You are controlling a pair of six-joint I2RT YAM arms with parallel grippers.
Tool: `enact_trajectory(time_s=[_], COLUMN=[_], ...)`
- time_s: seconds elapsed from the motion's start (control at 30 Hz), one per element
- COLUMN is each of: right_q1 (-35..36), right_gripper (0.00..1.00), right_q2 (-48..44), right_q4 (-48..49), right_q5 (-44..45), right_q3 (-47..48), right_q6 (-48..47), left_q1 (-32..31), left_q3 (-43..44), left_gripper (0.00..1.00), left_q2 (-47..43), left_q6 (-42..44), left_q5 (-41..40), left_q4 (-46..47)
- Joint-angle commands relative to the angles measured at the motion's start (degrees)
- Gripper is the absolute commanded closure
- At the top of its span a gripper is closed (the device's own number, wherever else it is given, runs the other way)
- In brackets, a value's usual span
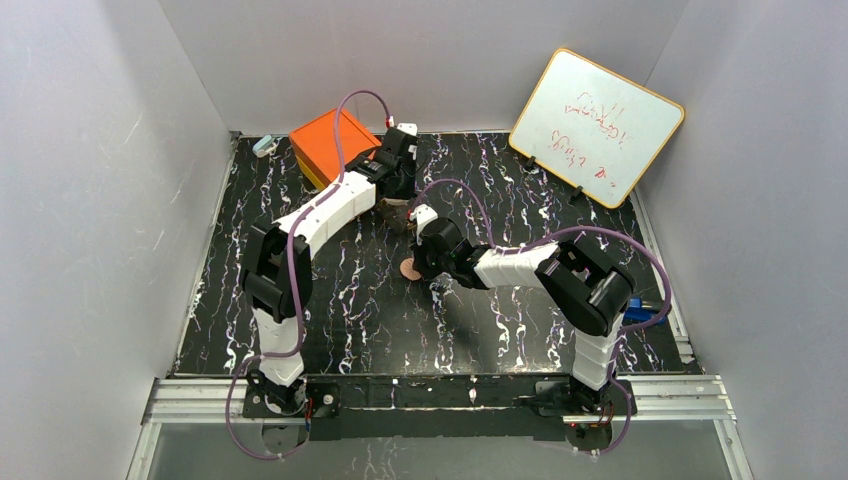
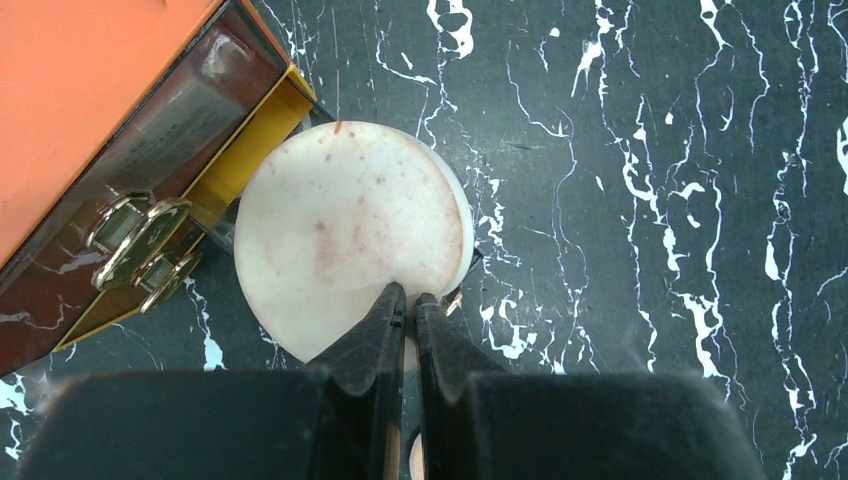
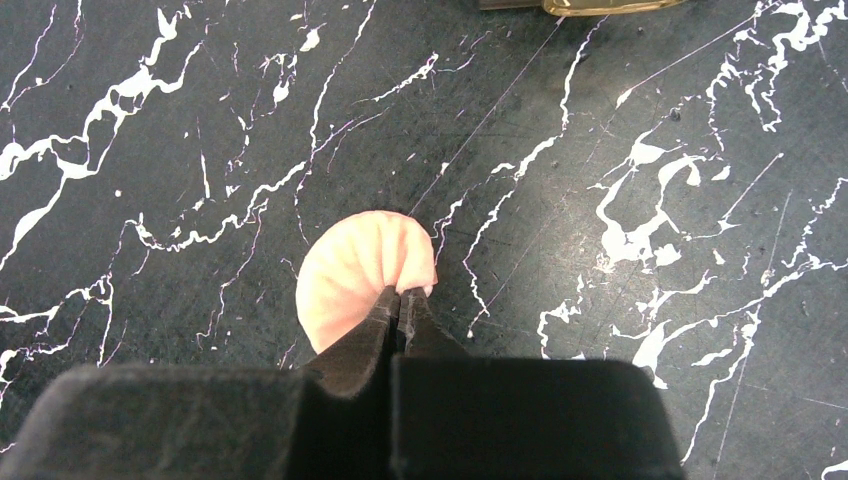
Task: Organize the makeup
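Wrist views: right jaws closed on the rim of a peach disc (image 3: 365, 270) on the tabletop (image 3: 650, 150); left jaws nearly closed on a pale disc (image 2: 345, 235) beside the orange box (image 2: 90, 80). Such edge grips may slip when lifted.

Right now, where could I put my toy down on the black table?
Bare mat lies near, between the arm bases, and far back between the left gripper and whiteboard. Crowded: by the box and mid-table, around the right gripper and peach disc.
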Motion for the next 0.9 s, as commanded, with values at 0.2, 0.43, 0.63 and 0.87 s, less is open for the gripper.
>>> enact_trajectory(time_s=[0.2, 0.43, 0.63, 0.87], right_q1=[0.15, 0.03, -0.08, -0.29], right_gripper=[0.99, 0.99, 0.99, 0.99], right_q2=[-2.47, -2.81, -2.74, -2.93], right_q4=[-2.46, -2.46, -2.28, -2.46], right_q5=[1.87, 2.27, 2.26, 2.52], right_q3=[-2.13, -2.58, -2.80, -2.82], right_q6=[-1.58, -1.72, -1.71, -1.85], left_q1=[0.76, 2.57, 3.85, 4.69], left_q3=[0.94, -0.74, -2.68, -4.72], left_gripper=[1.00, 1.00, 1.00, 1.00], left_q2=[2.23, 3.34, 3.93, 5.19], left_q6=[-2.65, -5.50, -7.04, -9.93], left_q5=[-0.83, 1.04, 1.17, 1.73], left_q4=[3.57, 5.68, 7.31, 8.00])
